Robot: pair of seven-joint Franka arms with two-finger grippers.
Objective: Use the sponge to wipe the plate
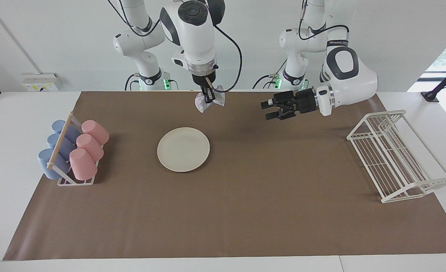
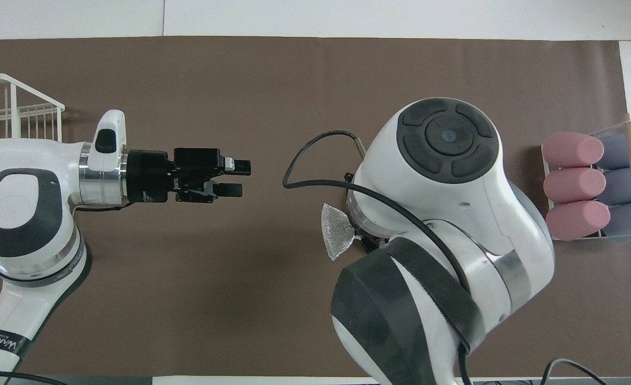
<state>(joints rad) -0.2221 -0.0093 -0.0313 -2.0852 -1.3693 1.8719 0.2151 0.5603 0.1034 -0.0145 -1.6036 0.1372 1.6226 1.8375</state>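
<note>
A brown mat (image 1: 245,211) covers the table and carries everything in play. At the left arm's end stands a white wire dish rack (image 1: 393,158), with nothing in it that I can see. At the right arm's end a smaller wire holder (image 1: 62,180) carries three pink cups (image 1: 87,149) and three blue cups (image 1: 56,147), all lying on their sides.

The plate (image 1: 183,149) lies flat on the mat, nearer the cup holder than the dish rack, and nothing touches it. It is round, cream-white, with a low raised rim, and its face shows no mark or residue that I can make out. In the overhead view the right arm hides it entirely.

The right gripper (image 1: 208,99) hangs high in the air, pointing down, over the plate's edge on the dish-rack side. Its fingers are clenched on the pinched waist of the sponge (image 1: 209,101), a silvery-grey glittery pad whose two lobes flare out on either side of the grip. One lobe shows past the wrist in the overhead view (image 2: 337,238).

The left gripper (image 1: 270,109) is held level over bare mat between plate and dish rack, fingers parted and holding nothing.

Judgement: the sponge is secured, but it is well above the plate. Whether any wiping has been done cannot be told.
</note>
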